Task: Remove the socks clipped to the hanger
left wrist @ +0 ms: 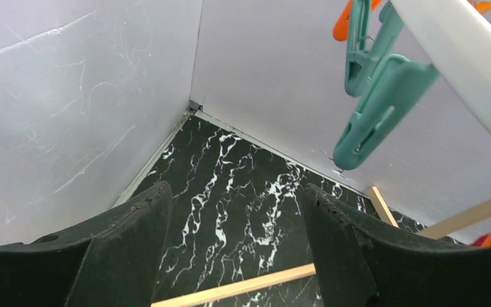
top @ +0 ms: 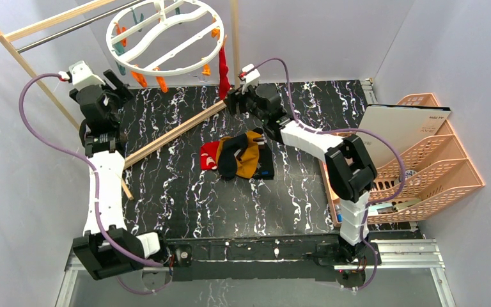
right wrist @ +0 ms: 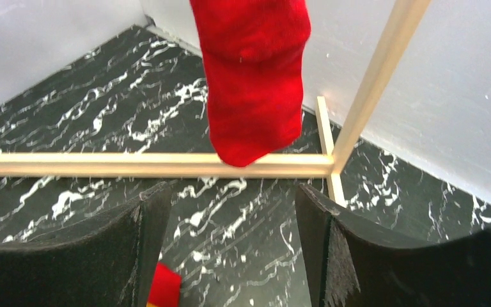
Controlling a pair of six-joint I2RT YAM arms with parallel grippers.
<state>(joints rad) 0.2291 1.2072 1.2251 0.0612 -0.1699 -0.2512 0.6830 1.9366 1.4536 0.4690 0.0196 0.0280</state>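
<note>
The hanger (top: 166, 39), a white ring with orange and teal clips, hangs at the back. One red sock (top: 224, 75) is still clipped to its right side. In the right wrist view this red sock (right wrist: 252, 83) dangles just ahead of and above my right gripper (right wrist: 230, 192), which is open and empty. My right gripper (top: 232, 100) sits just below the sock. My left gripper (top: 120, 84) is open and empty under the ring's left edge. Its wrist view shows the left gripper (left wrist: 236, 192), a teal clip (left wrist: 383, 109) and the ring (left wrist: 467, 57) up to the right. A pile of red, mustard and black socks (top: 236, 157) lies mid-table.
A wooden-framed rack (top: 179, 131) with a metal rod (top: 70, 31) stands around the hanger; its base bar (right wrist: 134, 164) crosses below the sock and an upright (right wrist: 377, 77) rises to the right. A peach basket (top: 435, 173) with a white board stands at the right edge.
</note>
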